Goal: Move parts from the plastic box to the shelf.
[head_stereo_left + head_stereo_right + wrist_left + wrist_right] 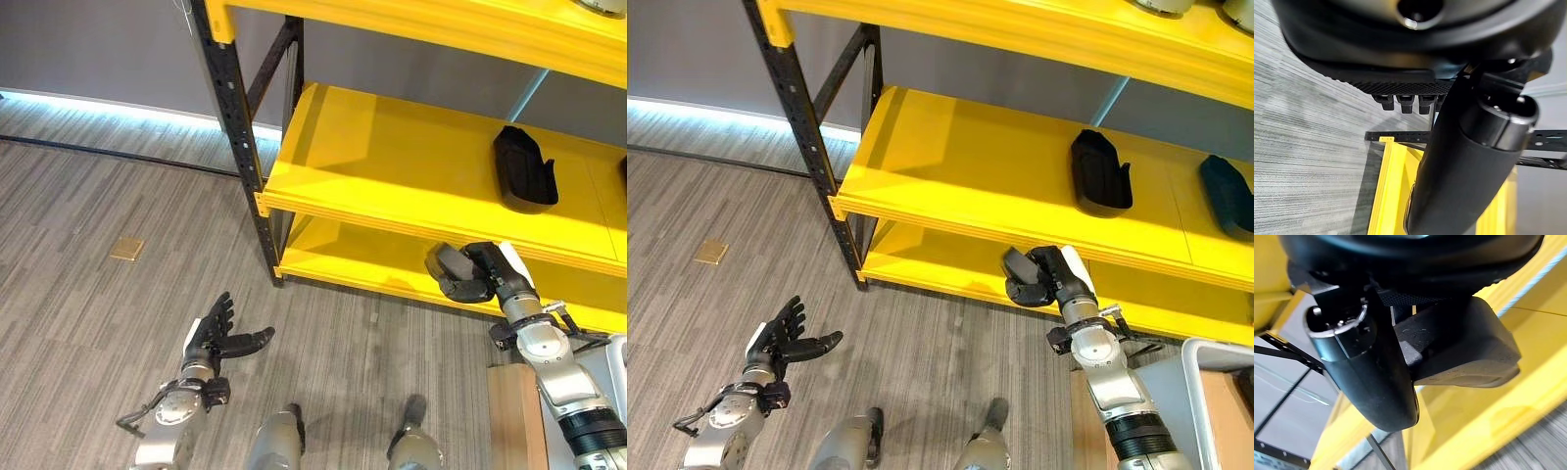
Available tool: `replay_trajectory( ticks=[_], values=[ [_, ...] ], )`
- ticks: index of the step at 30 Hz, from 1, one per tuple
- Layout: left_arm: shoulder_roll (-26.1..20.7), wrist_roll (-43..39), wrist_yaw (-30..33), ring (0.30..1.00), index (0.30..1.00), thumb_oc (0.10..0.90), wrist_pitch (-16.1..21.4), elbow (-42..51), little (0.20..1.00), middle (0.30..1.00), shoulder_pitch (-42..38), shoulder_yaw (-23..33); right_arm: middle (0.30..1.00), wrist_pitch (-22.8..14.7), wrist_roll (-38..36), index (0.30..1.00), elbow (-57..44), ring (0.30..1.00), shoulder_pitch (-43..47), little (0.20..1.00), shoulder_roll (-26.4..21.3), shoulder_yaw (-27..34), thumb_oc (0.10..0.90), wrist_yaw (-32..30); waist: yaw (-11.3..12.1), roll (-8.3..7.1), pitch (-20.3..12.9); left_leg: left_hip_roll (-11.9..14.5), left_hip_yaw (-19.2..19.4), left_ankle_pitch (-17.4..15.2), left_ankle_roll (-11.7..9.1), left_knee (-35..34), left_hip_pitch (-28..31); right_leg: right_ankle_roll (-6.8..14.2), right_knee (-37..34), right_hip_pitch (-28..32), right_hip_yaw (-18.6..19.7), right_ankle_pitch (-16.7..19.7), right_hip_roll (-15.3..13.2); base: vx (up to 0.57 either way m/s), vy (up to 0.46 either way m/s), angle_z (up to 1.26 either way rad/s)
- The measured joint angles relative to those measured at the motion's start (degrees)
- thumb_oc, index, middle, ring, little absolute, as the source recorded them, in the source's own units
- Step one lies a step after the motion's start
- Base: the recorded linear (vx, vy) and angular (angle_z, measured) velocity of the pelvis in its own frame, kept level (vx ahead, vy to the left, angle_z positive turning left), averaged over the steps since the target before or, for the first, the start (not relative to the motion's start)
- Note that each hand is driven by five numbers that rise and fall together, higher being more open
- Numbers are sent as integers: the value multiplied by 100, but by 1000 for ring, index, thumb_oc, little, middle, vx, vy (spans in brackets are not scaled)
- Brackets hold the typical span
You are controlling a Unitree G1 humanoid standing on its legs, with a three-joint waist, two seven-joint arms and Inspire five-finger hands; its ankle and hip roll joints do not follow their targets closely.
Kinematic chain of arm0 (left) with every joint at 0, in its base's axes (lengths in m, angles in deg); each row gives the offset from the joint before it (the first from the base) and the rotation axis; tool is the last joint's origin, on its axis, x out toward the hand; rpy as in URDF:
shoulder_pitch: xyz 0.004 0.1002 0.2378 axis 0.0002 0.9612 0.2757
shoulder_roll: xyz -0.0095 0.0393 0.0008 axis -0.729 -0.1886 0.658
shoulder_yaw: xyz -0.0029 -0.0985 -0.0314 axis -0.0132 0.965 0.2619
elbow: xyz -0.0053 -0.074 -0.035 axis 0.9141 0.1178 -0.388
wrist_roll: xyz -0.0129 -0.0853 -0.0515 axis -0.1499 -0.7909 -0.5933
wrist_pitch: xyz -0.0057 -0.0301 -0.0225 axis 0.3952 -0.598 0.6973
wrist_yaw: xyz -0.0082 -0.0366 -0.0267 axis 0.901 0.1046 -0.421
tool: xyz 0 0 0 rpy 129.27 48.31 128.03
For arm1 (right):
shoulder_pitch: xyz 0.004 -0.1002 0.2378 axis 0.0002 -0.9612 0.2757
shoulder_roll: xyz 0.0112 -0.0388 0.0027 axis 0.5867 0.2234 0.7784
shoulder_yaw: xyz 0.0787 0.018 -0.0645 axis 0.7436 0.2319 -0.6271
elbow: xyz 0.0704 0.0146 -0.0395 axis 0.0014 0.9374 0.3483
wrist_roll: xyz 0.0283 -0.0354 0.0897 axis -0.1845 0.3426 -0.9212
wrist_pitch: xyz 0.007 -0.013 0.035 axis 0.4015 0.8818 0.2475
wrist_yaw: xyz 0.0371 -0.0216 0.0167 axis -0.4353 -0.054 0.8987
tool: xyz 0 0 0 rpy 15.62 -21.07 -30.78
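Right hand [1058,276] grips dark part [1023,277] beside yellow shelf [950,186], grey floor [705,196].

No readable text, label, number or sign stands on anything in these views

Grey striped carpet floor [88,323] in the foreground, with a small tan square plate [126,249] set into it at left. Beyond, a grey wall [98,49] with a bright light strip [98,106] along its base.
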Motion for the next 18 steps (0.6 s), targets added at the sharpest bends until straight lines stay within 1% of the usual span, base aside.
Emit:
replay_trajectory(
  ticks=[1,2,4,5,6,8,9,11,12,13,16,18],
  values=[
    [-1,2,-51,1000,1000,900,0,13,1000,1000,34,-30,300,4,-12,300,3,300,37,300,-12,4,400,6,-20,42,-16,101,-13,77,-113,-184,74,-58,-47,6,-13,-54,132,43,-76,-23],
    [-1,3,-69,1000,1000,900,0,47,1000,1000,41,-51,300,21,-6,300,3,300,50,300,-14,5,400,12,-61,52,-21,193,-24,175,-203,-410,159,-139,-48,3,-72,-103,234,26,-54,-5],
    [-2,2,-74,1000,1000,900,0,88,1000,1000,-21,-108,300,59,-5,300,3,300,40,300,-27,16,400,21,-140,60,-24,344,-29,301,-318,-688,306,-248,-36,10,-120,-193,395,41,-66,-8],
    [-3,2,-76,1000,1000,900,0,91,1000,1000,-47,-136,300,60,-5,300,3,300,38,300,-28,23,400,32,-171,60,-24,376,-15,327,-354,-780,375,-267,-41,30,-121,-215,430,37,-46,-8],
    [4,3,-90,1000,1000,900,0,93,1000,1000,-89,-165,300,64,-5,300,4,300,38,300,-25,36,400,37,-250,60,-25,394,-15,376,-376,-922,491,-263,-58,92,-129,-249,460,24,-30,-5],
    [27,3,-140,1000,1000,900,1,162,1000,1000,-150,-168,300,78,-3,300,6,300,37,300,-27,96,400,37,-310,76,-32,396,40,444,-410,-1149,691,-258,-63,151,-105,-300,471,34,-38,-7],
    [75,3,-151,1000,1000,900,6,230,1000,1000,-249,-140,300,120,1,300,15,300,22,300,-36,115,400,37,-421,134,-64,392,50,503,-421,-1316,809,-252,-67,196,-110,-325,473,47,-46,-6],
    [137,4,-147,1000,1000,900,6,229,1000,1000,-306,-139,300,139,1,300,15,300,-2,300,-37,119,400,39,-430,197,-102,390,69,537,-420,-1410,873,-252,-76,206,-98,-331,480,36,-50,-3],
    [163,8,-168,1000,1000,900,6,231,1000,1000,-304,-156,300,158,1,300,15,300,-10,300,-43,122,400,40,-437,283,-150,389,81,592,-429,-1525,927,-254,-80,205,-95,-336,483,25,-52,-1],
    [167,9,-172,1000,1000,900,6,231,1000,1000,-281,-156,300,171,4,300,15,300,-11,300,-44,122,400,41,-439,331,-177,389,91,632,-434,-1599,962,-257,-79,205,-95,-340,487,24,-53,1],
    [171,9,-172,1000,1000,900,6,230,1000,1000,-254,-155,300,176,5,300,14,300,-17,300,-96,123,400,59,-442,418,-226,391,70,718,-442,-1727,981,-269,-73,185,-108,-348,500,9,-52,4],
    [171,9,-173,1000,1000,900,6,230,1000,1000,-240,-155,300,176,7,300,14,300,-16,300,-125,123,400,98,-440,440,-239,397,65,789,-457,-1836,1033,-274,-64,184,-104,-351,514,2,-80,2]
  ],
)
